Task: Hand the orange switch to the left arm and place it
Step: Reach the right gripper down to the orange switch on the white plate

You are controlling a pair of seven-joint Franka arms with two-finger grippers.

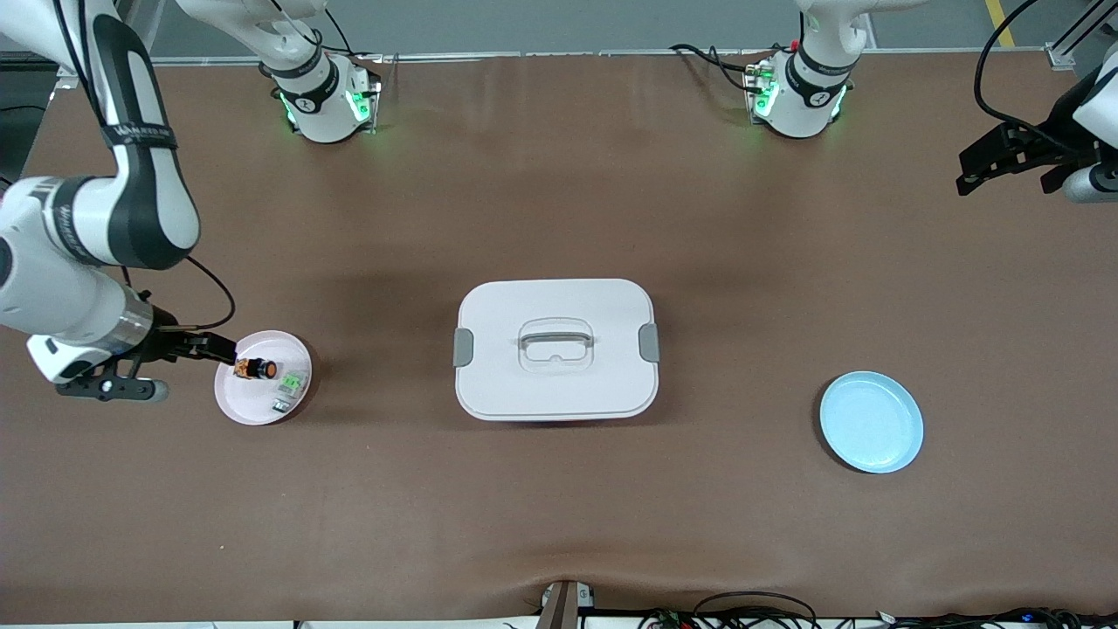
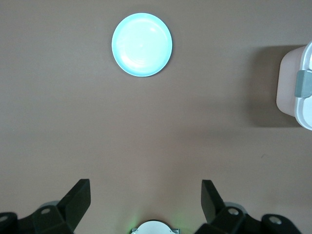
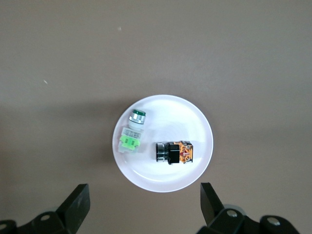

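Hovering over the pink plate [image 1: 229, 397] at the right arm's end of the table, right gripper [image 1: 212, 348] spread wide and holding nothing, fingers [image 3: 78, 204] framing the plate in the right wrist view. Lying on its side on that plate, orange switch [image 3: 174, 152], directly below the open fingers and apart from them, long axis seemingly running roughly from one finger toward the other, so probably calling for a wrist turn before descent to close across the body rather than end to end. Sharing the plate just beside it, green-and-silver switch [image 3: 131, 132], not touching. Waiting high at the left arm's end, left gripper [image 1: 1017, 162], likewise wide open and empty, well apart from the switch. Standing between the two arms at mid-table, closed, the box [image 1: 555, 348]; near the left arm's end, blue plate [image 1: 871, 422], bare.
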